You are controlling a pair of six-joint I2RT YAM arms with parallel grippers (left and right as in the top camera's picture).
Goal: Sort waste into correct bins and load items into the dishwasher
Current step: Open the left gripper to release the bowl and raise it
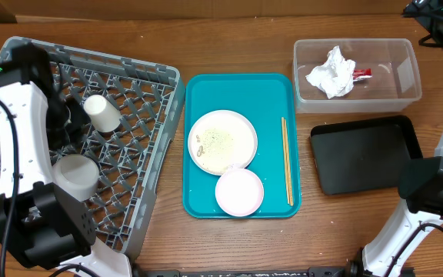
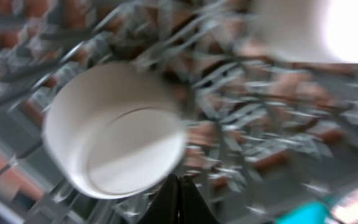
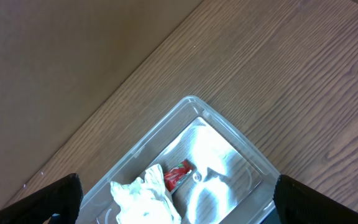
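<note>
In the left wrist view my left gripper (image 2: 179,198) is shut with nothing between its fingers, just off the rim of the upturned white bowl (image 2: 114,130). That bowl (image 1: 75,175) and the white cup (image 1: 98,113), which lies on its side, are in the grey dishwasher rack (image 1: 148,165). The white plate (image 1: 222,140) with food crumbs, the small pinkish bowl (image 1: 239,191) and the chopsticks (image 1: 287,160) lie on the teal tray (image 1: 198,92). My right gripper (image 3: 178,200) hangs open above the clear tub (image 3: 229,134), which holds the napkin (image 3: 143,198) and the red wrapper (image 3: 178,174).
The black tray (image 1: 366,154) sits in front of the clear tub (image 1: 358,73) at the right. My left arm (image 1: 14,138) reaches over the rack's left side. The right arm's base (image 1: 433,185) stands at the table's front edge.
</note>
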